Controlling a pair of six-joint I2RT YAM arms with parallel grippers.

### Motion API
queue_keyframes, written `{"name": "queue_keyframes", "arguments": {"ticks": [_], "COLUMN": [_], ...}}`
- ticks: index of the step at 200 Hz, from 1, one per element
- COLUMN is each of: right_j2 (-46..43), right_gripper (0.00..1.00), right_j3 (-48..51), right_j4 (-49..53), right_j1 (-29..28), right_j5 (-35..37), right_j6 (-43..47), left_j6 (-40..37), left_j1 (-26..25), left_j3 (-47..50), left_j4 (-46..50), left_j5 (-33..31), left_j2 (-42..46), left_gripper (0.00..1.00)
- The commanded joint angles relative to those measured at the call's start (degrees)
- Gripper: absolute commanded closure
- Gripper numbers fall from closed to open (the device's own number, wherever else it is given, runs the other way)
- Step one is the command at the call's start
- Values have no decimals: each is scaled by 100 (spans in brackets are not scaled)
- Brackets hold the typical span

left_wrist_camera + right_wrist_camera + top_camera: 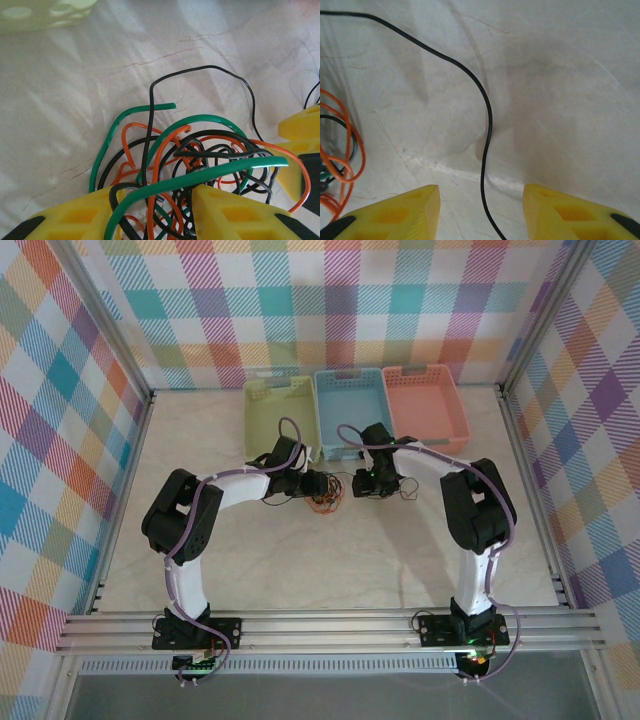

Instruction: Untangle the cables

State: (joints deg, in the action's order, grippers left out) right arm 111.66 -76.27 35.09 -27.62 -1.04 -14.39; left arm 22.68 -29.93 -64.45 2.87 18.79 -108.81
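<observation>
Left gripper (154, 200): jaws apart, with the cables (200, 155) bunched between them in green, orange and black; we cannot tell whether they are pinched. Right gripper (482, 195): jaws open, and we see one black strand (487, 125) running between them, touching neither. The cables lie on the table (330, 560) between both arms, near the trays (350, 410).

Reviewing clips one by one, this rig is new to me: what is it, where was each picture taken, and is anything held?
A left arm and a right arm stand on a table. One picture looks down from above; the other two come from wrist cameras, showing yellow fingers. A knot of green, orange and black cables lies between the left gripper's fingers; grip unclear. The right gripper is open, one black wire running loose between its fingers. Three baskets sit at the far edge.
</observation>
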Motion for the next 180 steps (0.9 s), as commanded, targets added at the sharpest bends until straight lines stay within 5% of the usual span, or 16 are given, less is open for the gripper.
{"name": "queue_keyframes", "arguments": {"ticks": [1, 60, 116, 180], "right_j2": [226, 357, 23, -1649], "right_gripper": [53, 65, 100, 100], "right_j3": [-202, -250, -20, 1119], "right_j4": [305, 360, 81, -1130], "right_j1": [-92, -139, -165, -165], "right_j5": [266, 367, 551, 1159], "right_j6": [215, 259, 253, 182], "left_j6": [-25, -24, -26, -3], "left_j1": [-9, -8, -7, -4], "left_j3": [11, 11, -7, -68], "left_j4": [-61, -51, -32, 88], "left_j5": [37, 34, 20, -72], "left_j2": [25, 18, 6, -31], "left_gripper": [60, 60, 60, 60]}}
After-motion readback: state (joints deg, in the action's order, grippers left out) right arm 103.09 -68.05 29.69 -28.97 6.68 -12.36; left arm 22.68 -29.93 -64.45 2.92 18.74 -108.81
